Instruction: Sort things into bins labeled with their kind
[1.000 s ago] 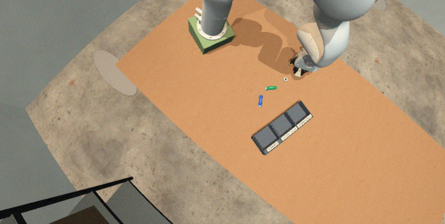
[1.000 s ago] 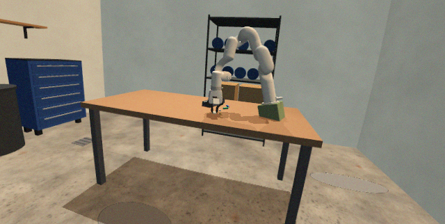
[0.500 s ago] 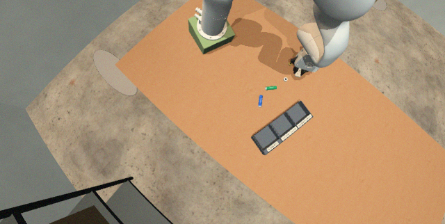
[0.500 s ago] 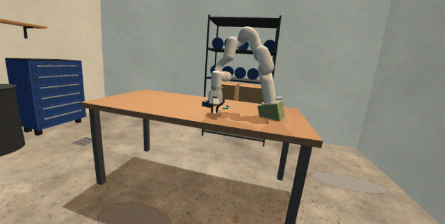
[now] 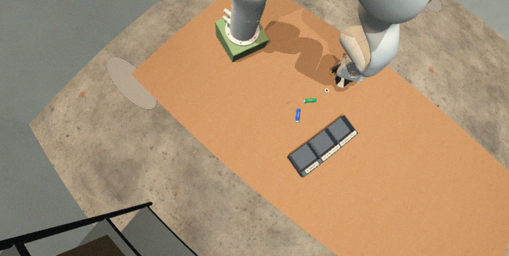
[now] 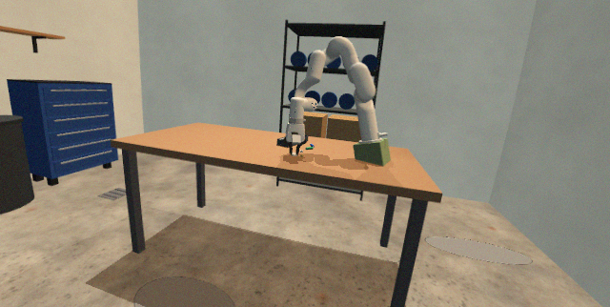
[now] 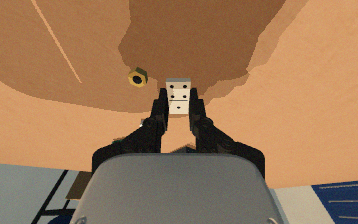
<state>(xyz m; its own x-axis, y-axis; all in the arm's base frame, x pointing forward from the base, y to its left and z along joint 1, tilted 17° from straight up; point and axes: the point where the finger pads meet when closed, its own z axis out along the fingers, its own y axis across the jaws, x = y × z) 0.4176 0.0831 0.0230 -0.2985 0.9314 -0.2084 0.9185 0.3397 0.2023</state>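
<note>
The pincer point(image 5: 336, 75) point(image 6: 294, 153) point(image 7: 178, 97) was closed on the white domino point(image 7: 178, 97), which lay between its fingertips, near one long edge of the counter point(image 5: 246, 101) point(image 6: 205, 142) point(image 7: 305, 120), well in from the corners.

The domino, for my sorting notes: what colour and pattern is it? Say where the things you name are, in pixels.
White domino point(image 7: 178, 93) with black pips, four and one; it shows best in the wrist view.

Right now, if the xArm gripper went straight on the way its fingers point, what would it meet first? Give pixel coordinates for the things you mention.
Probably the brown tabletop point(image 5: 254, 101) point(image 6: 214, 142), just beyond the domino point(image 7: 178, 95) between the fingers of the gripper point(image 5: 338, 77) point(image 6: 295, 153) point(image 7: 178, 97); the remaining gap is unclear.
</note>
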